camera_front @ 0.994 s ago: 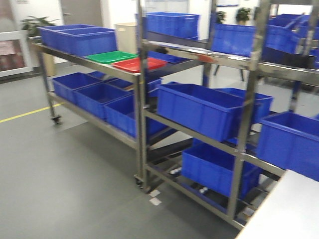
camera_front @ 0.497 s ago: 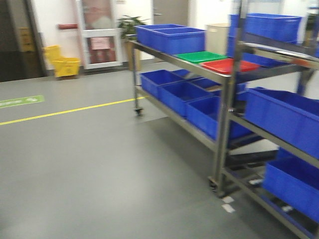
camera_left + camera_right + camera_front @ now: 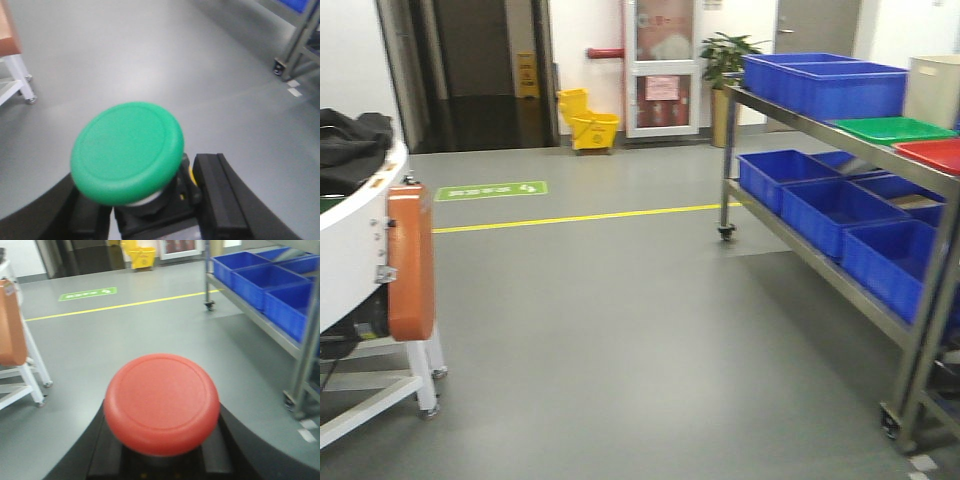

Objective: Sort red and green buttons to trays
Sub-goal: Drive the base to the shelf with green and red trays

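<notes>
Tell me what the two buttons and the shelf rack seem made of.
The green button is likely moulded plastic: smooth cap, soft sheen. The red button looks the same, slightly matte dome. The shelf rack is metal, probably stainless steel, given silvery, reflective legs.

Along the bottom of the left wrist view, the left gripper [image 3: 137, 190] is seen in matte black, with a blocky, flat-faced jaw at lower right and a smooth, curved jaw at lower left. In the right wrist view, the right gripper [image 3: 160, 445] is shown with broad, curved, dark grey jaws in both lower corners.
</notes>
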`<state>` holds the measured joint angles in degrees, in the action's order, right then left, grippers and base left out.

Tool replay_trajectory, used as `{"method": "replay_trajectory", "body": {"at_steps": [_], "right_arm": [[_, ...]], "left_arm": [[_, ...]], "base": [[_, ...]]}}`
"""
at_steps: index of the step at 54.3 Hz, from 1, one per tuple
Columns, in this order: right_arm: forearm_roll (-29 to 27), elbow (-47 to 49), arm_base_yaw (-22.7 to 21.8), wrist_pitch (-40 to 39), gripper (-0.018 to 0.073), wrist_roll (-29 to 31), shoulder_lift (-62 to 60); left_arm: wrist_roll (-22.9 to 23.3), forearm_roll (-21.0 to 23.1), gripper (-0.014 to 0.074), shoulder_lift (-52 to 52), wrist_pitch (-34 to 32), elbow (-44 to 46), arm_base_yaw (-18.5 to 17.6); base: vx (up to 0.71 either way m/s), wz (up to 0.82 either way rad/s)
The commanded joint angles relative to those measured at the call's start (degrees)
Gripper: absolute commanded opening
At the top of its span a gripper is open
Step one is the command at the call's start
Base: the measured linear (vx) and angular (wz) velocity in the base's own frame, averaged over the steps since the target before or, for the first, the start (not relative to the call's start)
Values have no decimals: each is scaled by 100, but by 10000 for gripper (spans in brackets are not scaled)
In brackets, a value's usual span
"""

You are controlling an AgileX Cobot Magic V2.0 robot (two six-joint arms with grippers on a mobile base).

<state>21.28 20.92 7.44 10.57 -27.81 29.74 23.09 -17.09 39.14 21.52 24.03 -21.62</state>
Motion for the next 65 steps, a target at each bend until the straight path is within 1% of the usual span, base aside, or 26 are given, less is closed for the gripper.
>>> {"method": "replay_trajectory", "body": {"at_steps": [1, 19, 41, 65], "right_arm": [[76, 185, -4, -464, -11, 14, 9], [76, 185, -4, -459, -11, 14, 9], [76, 185, -4, -445, -11, 14, 9], [76, 185, -4, -454, -11, 14, 9]], "left_arm": [[3, -14, 0, -10, -422, 176, -34], [3, -14, 0, -10, -422, 176, -34], [3, -14, 0, -10, -415, 176, -34], [3, -14, 0, -10, -415, 176, -34]], "base": [[24, 38], [31, 23], [44, -2], [53, -1]]}}
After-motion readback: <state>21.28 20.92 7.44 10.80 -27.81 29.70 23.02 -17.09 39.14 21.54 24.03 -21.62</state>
